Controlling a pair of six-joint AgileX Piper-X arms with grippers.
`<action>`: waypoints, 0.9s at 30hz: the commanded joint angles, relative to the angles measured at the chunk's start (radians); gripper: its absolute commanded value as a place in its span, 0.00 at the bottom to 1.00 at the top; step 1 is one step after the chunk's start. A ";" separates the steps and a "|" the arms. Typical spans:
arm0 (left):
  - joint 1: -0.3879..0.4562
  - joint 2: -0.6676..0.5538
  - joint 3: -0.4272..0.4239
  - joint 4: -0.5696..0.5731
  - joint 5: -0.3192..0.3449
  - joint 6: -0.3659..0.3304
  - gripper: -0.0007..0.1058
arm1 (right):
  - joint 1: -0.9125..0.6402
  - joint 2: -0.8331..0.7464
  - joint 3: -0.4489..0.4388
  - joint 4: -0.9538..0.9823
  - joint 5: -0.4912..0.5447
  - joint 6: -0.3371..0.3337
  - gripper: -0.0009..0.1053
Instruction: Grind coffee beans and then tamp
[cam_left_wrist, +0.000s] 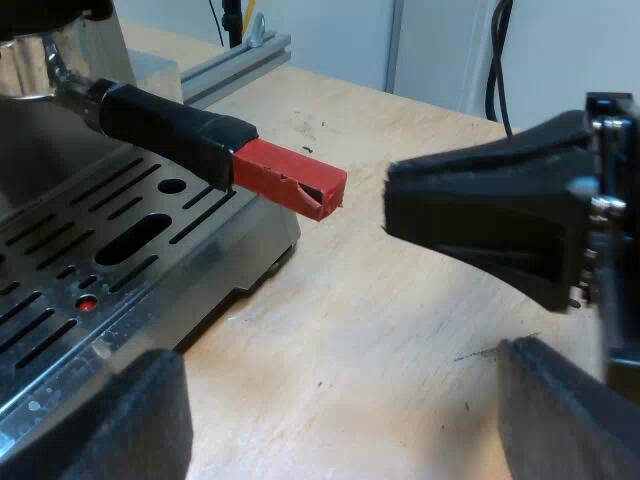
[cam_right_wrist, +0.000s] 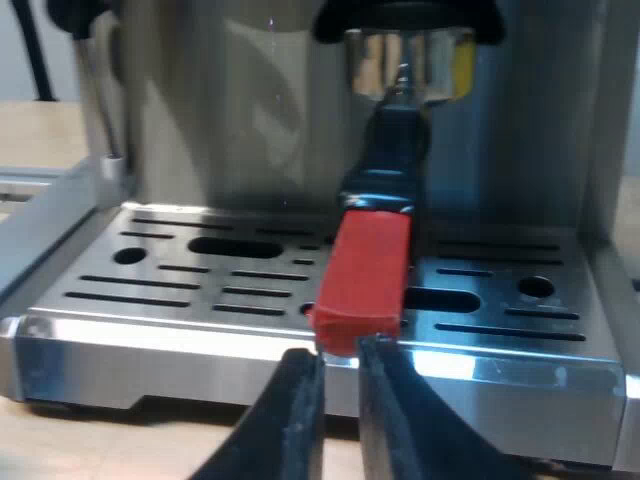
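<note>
Holder (cam_right_wrist: 408, 65): polished metal basket locked under the espresso machine (cam_right_wrist: 250, 120) at its front. The contents are hidden, cannot tell.

Handle (cam_left_wrist: 165, 125): glossy black and rounded, running from the basket toward 6 o'clock as the right arm faces it. It ends in a matte red end (cam_right_wrist: 362, 275), a squared block with a notch at its tip, which overhangs the front lip of the drip tray (cam_right_wrist: 200, 290).

Drip tray: brushed steel grate with long slots and round holes. A small red spot sits in one hole.

Right gripper (cam_right_wrist: 338, 350): fingers barely parted with a thin slit between, holding nothing. The red end is at 12 o'clock off the tips, just beside them and apart.

Left gripper (cam_left_wrist: 345, 420): black fingers spread wide and empty, over the pale scuffed wooden table (cam_left_wrist: 400, 330) near the machine's front.
</note>
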 joint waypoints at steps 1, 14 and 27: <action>-0.005 0.001 -0.002 -0.023 -0.004 -0.001 0.63 | 0.041 -0.063 -0.006 0.003 0.037 -0.015 0.36; -0.005 0.001 -0.002 -0.028 -0.004 -0.001 0.63 | 0.035 -0.160 -0.092 0.138 0.046 -0.130 0.53; -0.005 0.001 -0.002 -0.027 -0.002 -0.001 0.63 | -0.157 -0.160 -0.306 0.739 -0.238 0.233 0.53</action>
